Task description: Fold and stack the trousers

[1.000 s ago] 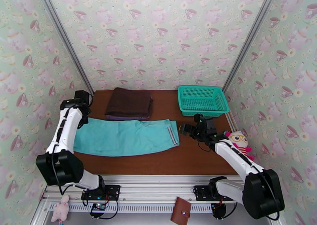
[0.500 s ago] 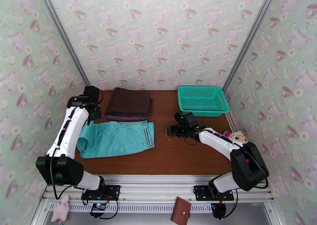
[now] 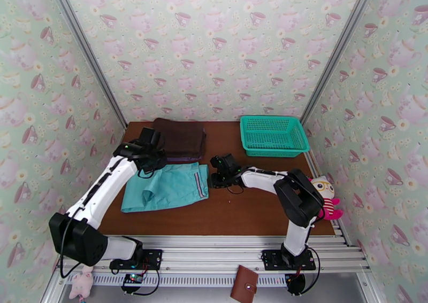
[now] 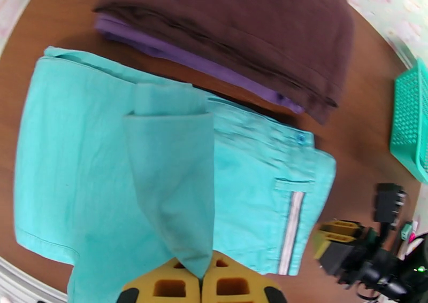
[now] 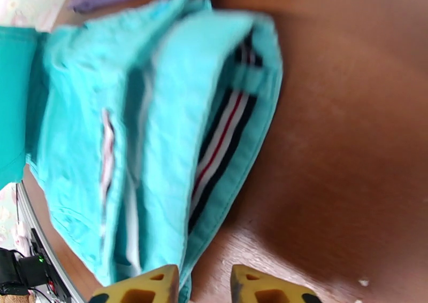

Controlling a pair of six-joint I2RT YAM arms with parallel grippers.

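Where the table (image 3: 251, 213) begins, at 6 o'clock in the top view, bare brown wood comes first. Just beyond, toward 9 o'clock from the table's middle, lie the trousers (image 3: 166, 187), turquoise and folded into a rough rectangle with a striped band along their 3 o'clock edge. The left gripper (image 3: 154, 166) hangs over their 12 o'clock edge. In the left wrist view its yellow fingers (image 4: 144, 290) are clenched on a flap of the turquoise cloth, which rises in a peak from the layer below.

The right gripper (image 3: 213, 180) sits low, just beside the trousers' 3 o'clock edge. In the right wrist view its fingers (image 5: 158, 280) stand apart, released, with the trouser hem running down beside one of them; whether cloth touches it I cannot tell.

Off the table's 3 o'clock edge lies a plush toy (image 3: 322, 187). Farther back, at 11 o'clock, a dark brown folded cloth (image 3: 179, 137) rests on a purple layer (image 4: 203, 66), near the trousers. At 1 o'clock stands a teal mesh basket (image 3: 274, 134), well apart from them.
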